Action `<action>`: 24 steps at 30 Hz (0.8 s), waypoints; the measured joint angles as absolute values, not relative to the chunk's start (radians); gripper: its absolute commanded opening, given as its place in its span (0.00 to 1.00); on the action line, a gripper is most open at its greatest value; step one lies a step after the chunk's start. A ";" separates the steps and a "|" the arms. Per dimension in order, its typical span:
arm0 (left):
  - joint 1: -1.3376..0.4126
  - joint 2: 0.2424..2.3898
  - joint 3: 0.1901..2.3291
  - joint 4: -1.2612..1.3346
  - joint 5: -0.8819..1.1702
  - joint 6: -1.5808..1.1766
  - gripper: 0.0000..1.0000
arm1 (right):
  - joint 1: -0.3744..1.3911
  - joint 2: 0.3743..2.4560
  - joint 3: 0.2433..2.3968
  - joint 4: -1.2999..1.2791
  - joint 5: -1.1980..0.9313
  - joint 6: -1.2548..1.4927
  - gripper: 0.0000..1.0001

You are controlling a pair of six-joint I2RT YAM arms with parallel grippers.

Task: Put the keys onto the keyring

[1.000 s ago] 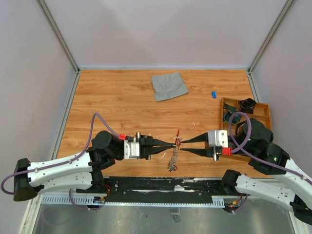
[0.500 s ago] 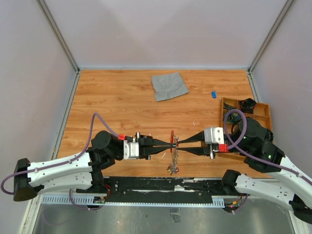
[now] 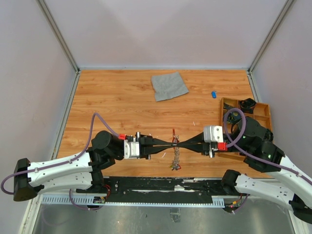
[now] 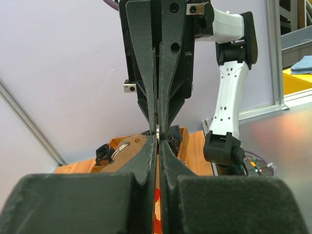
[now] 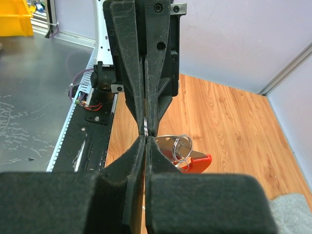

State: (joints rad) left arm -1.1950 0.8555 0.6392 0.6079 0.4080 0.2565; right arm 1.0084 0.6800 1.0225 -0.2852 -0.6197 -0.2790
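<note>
My right gripper is snapping shut from slightly open, now pinching the keyring tip-to-tip against my left gripper, which is staying clenched on it (chain dangling below). Judging I'm bracing the ring for threading. A blue key is lying far back, well apart.

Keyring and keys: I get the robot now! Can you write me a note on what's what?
Left gripper: fingers shut on the keyring.
Right gripper: fingers shut on it too, tip to tip with the left.
The chain hangs below.
A blue key lies alone on the table, far right.
Done: keyring held by both.
To do: fetch that key, thread it on.
Keys already on: cannot tell.
</note>
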 measured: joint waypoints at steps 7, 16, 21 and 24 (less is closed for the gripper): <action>-1.195 0.854 0.639 0.592 0.368 0.258 0.27 | 1.008 0.719 1.079 -0.377 -0.571 -0.300 0.00; -1.195 0.849 0.663 0.504 0.303 0.284 0.32 | 1.008 0.784 1.186 -0.584 -0.446 -0.386 0.00; -1.195 0.862 0.693 0.430 0.259 0.300 0.31 | 1.008 0.807 1.222 -0.663 -0.386 -0.420 0.00; -1.195 0.880 0.712 0.392 0.242 0.309 0.29 | 1.008 0.812 1.226 -0.688 -0.362 -0.432 0.00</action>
State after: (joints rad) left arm -1.1954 0.8799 0.7116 0.3916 0.2417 0.3092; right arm 1.0084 0.8124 1.2263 -0.6880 -0.3622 -0.4324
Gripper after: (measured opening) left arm 0.308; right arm 0.007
